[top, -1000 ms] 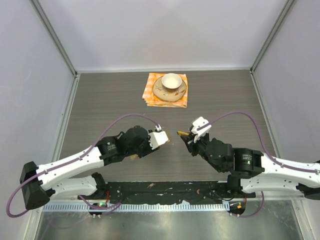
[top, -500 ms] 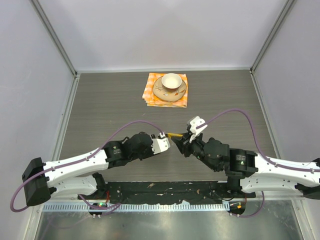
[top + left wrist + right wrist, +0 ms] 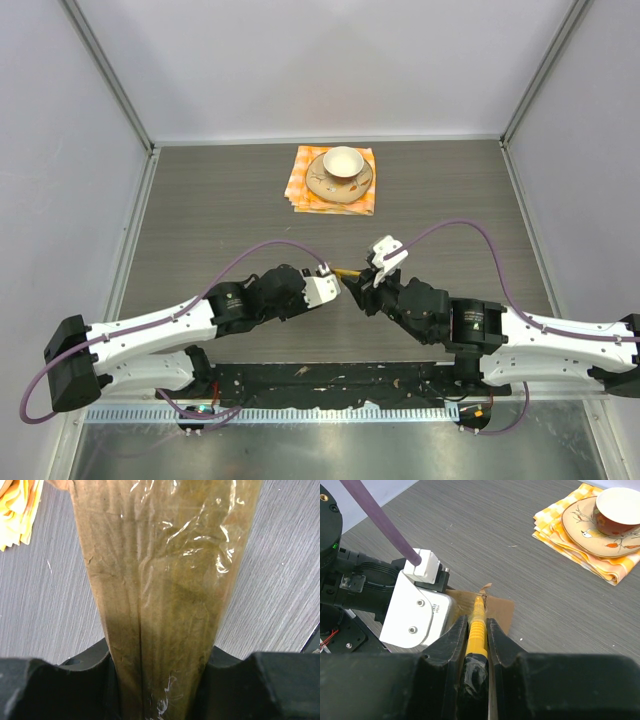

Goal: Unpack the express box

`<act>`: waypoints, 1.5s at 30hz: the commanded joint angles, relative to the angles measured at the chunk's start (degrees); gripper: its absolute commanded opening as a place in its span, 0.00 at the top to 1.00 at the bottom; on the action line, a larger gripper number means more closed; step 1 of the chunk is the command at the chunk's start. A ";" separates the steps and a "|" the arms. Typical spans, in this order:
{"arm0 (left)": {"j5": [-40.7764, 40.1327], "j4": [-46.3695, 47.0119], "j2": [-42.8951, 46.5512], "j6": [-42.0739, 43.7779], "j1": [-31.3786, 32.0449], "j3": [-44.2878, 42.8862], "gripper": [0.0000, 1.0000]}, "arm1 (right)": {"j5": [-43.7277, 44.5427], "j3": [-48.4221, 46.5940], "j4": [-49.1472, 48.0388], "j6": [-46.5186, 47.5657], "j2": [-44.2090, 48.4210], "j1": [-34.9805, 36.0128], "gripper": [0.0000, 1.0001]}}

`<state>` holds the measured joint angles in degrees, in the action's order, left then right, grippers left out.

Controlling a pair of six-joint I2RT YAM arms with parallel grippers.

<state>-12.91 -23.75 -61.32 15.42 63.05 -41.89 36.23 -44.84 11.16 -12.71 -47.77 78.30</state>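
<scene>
The express box is brown cardboard with clear tape along its seam, and it fills the left wrist view. My left gripper is shut on its two sides and holds it above the table. My right gripper is shut on a yellow ribbed cutter. The cutter's tip touches the torn seam at the top edge of the box. In the top view the two grippers meet at mid-table, left gripper against right gripper, with the cutter between them. The box itself is mostly hidden there.
An orange checkered cloth lies at the back centre with a saucer and a cup on it. The same cloth shows at the upper right of the right wrist view. Grey walls close in the table on three sides.
The two arms are closer together. My left gripper sank a little with the box, my right gripper moved left, and the cutter tip has reached the box seam.
</scene>
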 commanded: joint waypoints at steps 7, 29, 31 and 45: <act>-0.54 3.27 1.47 -1.27 0.50 -1.88 1.00 | 2.53 -0.60 -1.67 -0.91 0.66 0.01 0.99; -0.28 3.27 1.55 -2.15 0.59 -2.58 1.00 | 1.83 0.81 -1.84 -1.97 -1.19 -0.17 0.99; -0.19 3.27 1.64 -2.23 0.59 -2.76 1.00 | 1.74 0.89 -1.76 -2.14 -1.45 -0.17 0.99; -4.75 5.29 1.11 -3.03 0.59 -2.50 1.00 | 2.35 -1.65 1.93 -7.58 -8.74 -0.17 0.99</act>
<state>-15.20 -26.50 -61.34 13.39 63.35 -41.91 38.28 -45.19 10.37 -15.25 -53.76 78.24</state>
